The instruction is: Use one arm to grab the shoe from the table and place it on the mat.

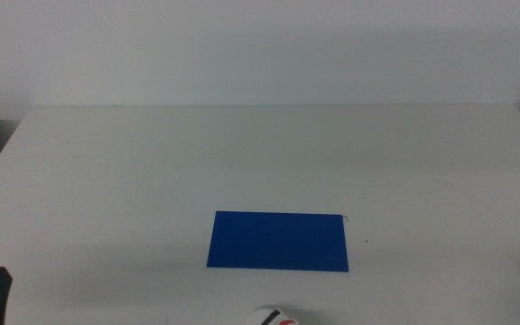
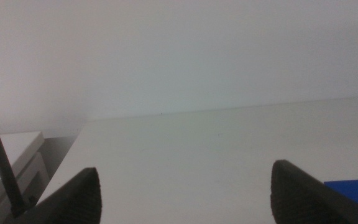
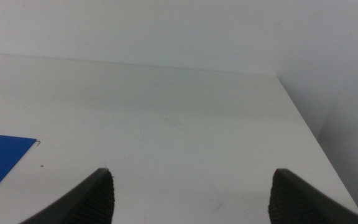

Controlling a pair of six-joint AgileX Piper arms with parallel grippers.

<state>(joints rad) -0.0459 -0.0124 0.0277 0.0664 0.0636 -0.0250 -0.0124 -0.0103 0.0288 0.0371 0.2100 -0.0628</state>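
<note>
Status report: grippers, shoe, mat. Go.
Left gripper open, empty, waiting at table's near-left edge. Right gripper open, empty, outside middle view. Shoe at near edge, just short of mat, ungrabbed. Nothing between them.

Middle view high over table [image 1: 106, 162], wrist views low, sharing mat [image 1: 279, 241]

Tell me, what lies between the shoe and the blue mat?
Only bare white table. In the middle view the shoe peeks in at the bottom edge, just before the mat, with nothing between them.
</note>
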